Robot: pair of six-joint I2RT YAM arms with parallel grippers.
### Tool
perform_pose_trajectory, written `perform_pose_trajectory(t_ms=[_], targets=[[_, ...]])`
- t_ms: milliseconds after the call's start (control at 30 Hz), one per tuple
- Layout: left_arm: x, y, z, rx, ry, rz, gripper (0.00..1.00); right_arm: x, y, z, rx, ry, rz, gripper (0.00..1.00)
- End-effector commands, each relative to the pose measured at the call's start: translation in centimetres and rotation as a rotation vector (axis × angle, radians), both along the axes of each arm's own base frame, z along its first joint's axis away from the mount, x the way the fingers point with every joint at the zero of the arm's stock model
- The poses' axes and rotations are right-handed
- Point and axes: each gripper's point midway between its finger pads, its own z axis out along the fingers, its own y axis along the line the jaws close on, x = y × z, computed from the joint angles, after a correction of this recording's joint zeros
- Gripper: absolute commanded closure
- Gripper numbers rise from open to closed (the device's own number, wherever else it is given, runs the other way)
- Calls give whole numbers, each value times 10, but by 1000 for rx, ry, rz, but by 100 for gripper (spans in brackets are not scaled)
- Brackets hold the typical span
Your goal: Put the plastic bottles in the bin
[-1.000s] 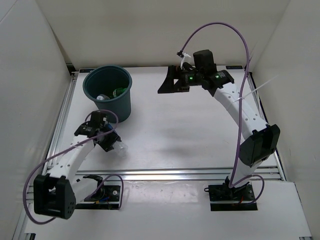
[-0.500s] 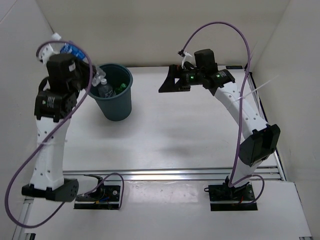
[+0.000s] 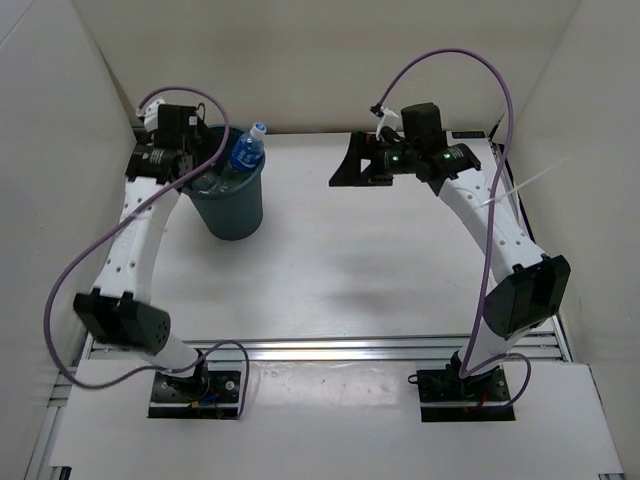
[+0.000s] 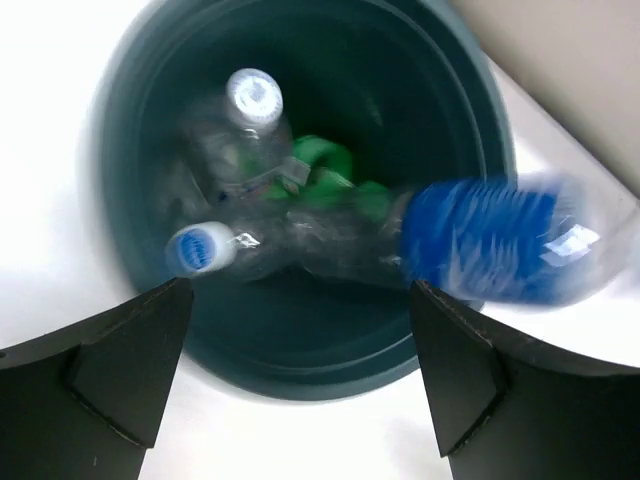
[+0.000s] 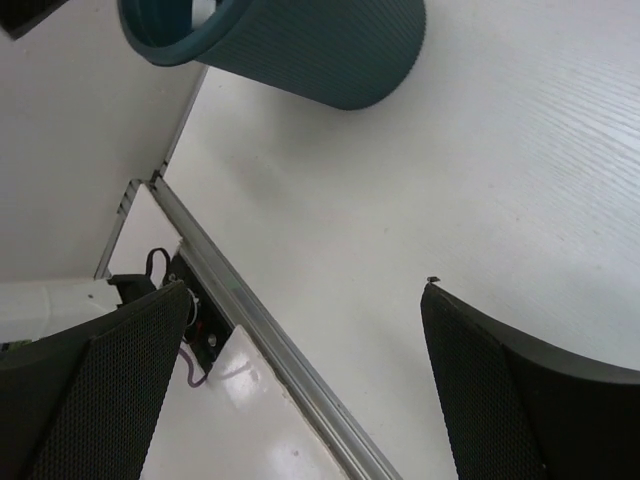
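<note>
The plastic bottles point(image 4: 250, 130) sit mostly inside the bin point(image 3: 240, 215); only the blue-labelled bottle point(image 3: 243, 158) leans across its right rim, long axis tilted, cap poking up and out. Our left pincer point(image 4: 300, 290) hangs right above the bin's mouth, wide and holding nothing, arm reached forward. The right pincer point(image 3: 352, 166), wide too, hovers well apart.

Bright even light, bottle point(image 4: 480, 240) seemingly motion-blurred
</note>
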Motion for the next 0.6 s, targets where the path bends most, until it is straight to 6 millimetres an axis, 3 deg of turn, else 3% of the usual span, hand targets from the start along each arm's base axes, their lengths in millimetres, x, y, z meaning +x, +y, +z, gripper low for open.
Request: perform_pose_trajectory(t_ms=[0,67,100,167,200,267,300,467,567], targets=[[-70,36,70,67,-223,92,0,5,-24,12,0,-40,-81,0],[-93,50,59,106,-235,136,0,10,-33,4,-14,8,-145,0],[-120,58,33,131,-201,146,0,14,-41,2,-20,20,-165,0],[-144,67,10,157,-185,175,0,13,-50,-5,-17,82,-172,0],[-157,71,-24,178,-120,177,0,13,-52,-10,-17,110,-170,0],[-185,76,-28,171,-175,191,0,13,-61,-15,-5,151,-179,0],[-194,78,-45,176,-156,189,0,11,-64,-28,-9,188,-178,0],[-238,98,-27,241,-306,230,0,6,-86,-44,59,313,-218,0],[-251,112,-23,298,-324,276,0,6,-92,-46,53,325,-247,0]])
